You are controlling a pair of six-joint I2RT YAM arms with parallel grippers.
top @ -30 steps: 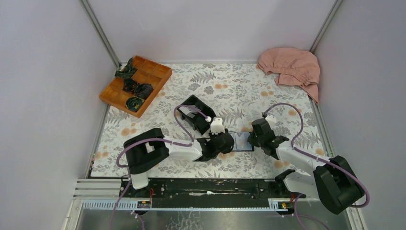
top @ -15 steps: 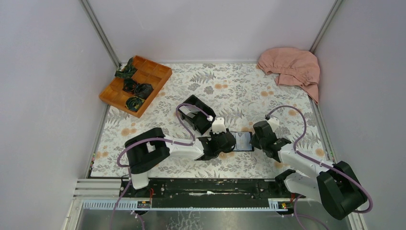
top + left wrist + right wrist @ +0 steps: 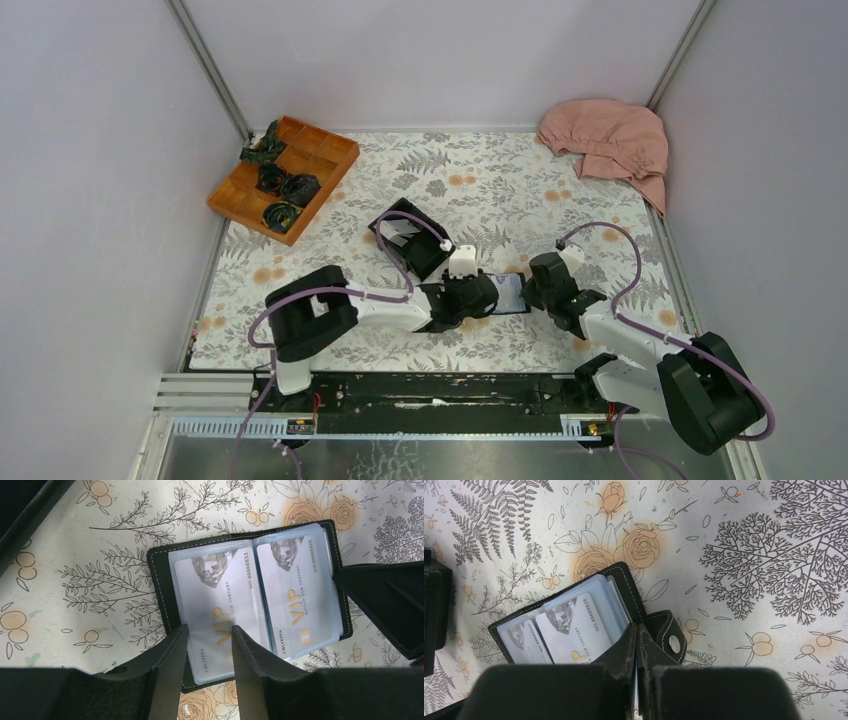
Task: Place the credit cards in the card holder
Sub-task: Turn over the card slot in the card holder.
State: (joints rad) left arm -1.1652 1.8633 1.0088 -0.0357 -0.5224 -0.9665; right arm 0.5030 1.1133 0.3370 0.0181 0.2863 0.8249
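Two arms meet at the open card holder (image 3: pixel 508 293). Left wrist: my left gripper (image 3: pixel 210 630), half open, straddles a sleeved credit card (image 3: pixel 215 595), clasping nothing. Right wrist: my right gripper (image 3: pixel 636 630), closed, sits at the holder's edge beside the clasp tab (image 3: pixel 672 641)

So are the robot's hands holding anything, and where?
Right gripper: jaws shut at the edge of the card holder by its clasp tab, pinching or pinning, can't tell. Left gripper: jaws open over a card, not gripping it.
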